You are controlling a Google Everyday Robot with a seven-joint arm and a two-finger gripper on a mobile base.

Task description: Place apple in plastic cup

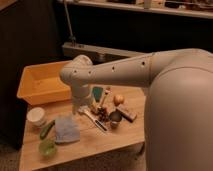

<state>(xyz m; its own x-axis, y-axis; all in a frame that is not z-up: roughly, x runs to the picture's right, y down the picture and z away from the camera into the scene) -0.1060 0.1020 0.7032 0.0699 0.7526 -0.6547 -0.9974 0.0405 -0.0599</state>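
Observation:
The apple (118,99) is a small yellow-tan fruit on the wooden table (120,145), right of centre. The plastic cup (47,147) is a short light-green cup near the table's front left corner. My arm reaches in from the right, bends at an elbow (77,72) over the table and points down. The gripper (83,108) hangs well above the middle of the table. It is left of the apple and far behind and right of the plastic cup. It holds nothing that I can see.
A yellow bin (42,82) stands at the back left. A white cup (36,116), a green vegetable (47,129) and a blue cloth (66,129) lie at the left. Dark grapes (102,114), a dark metal cup (115,118), a teal object (97,93) and a utensil (96,121) cluster near the apple.

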